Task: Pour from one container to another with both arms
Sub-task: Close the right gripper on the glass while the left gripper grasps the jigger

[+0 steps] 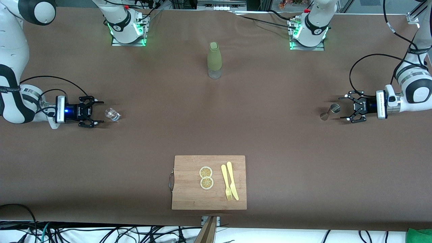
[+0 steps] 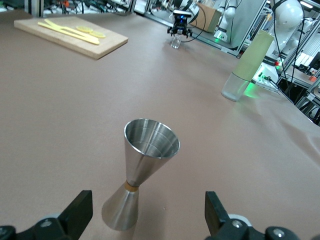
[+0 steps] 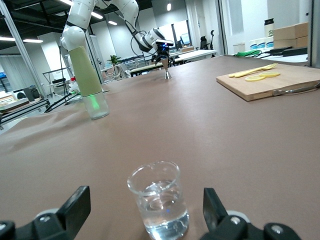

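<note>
Nearest the front camera: cutting board (image 1: 209, 182), untouched. Nothing grasped, nothing poured yet. Right pincer (image 1: 98, 113) released, level with the glass (image 1: 112, 114) of clear liquid; left pincer (image 1: 345, 108) released, level with the steel jigger (image 1: 330, 111). Both vessels upright on the surface (image 1: 270, 135). Left to do: 2 grasps, lift, pour.

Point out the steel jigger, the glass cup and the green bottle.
steel jigger (image 2: 150, 145), left wrist view, on its upper cone.
glass cup (image 3: 159, 205), right wrist view, on its wall.
green bottle (image 1: 214, 59), front view, on its green sleeve.

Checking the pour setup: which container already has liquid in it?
The small clear glass before the right gripper; the steel jigger looks empty.
</note>
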Robot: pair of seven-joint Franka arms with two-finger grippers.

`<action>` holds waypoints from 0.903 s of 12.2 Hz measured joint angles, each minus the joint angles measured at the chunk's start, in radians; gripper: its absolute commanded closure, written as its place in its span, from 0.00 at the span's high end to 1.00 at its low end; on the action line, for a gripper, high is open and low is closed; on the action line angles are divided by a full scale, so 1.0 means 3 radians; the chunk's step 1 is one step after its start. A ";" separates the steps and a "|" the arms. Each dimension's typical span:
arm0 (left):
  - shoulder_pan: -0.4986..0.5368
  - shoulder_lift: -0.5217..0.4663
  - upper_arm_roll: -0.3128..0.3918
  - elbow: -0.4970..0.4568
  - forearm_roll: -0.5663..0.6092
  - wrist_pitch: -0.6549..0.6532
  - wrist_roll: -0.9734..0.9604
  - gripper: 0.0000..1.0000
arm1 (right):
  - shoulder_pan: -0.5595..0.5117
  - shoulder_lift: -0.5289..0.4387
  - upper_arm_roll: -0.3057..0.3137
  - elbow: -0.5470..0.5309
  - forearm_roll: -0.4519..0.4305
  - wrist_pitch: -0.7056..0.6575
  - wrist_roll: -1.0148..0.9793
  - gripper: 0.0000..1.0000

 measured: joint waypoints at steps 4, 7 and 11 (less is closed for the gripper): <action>0.0005 0.0126 -0.0006 -0.0011 -0.0115 0.0016 0.0211 0.96 | -0.0016 0.0093 0.0006 0.0102 0.0127 0.0026 -0.0023 1.00; 0.0005 0.0185 -0.0030 -0.0012 -0.0234 0.0017 0.0340 0.95 | -0.0008 0.0182 0.0052 0.0171 0.0176 0.0047 -0.0040 1.00; -0.0003 0.0264 -0.0066 -0.0014 -0.0372 0.0017 0.0540 0.90 | 0.0043 0.0248 0.0144 0.0229 0.0182 0.0050 -0.0106 1.00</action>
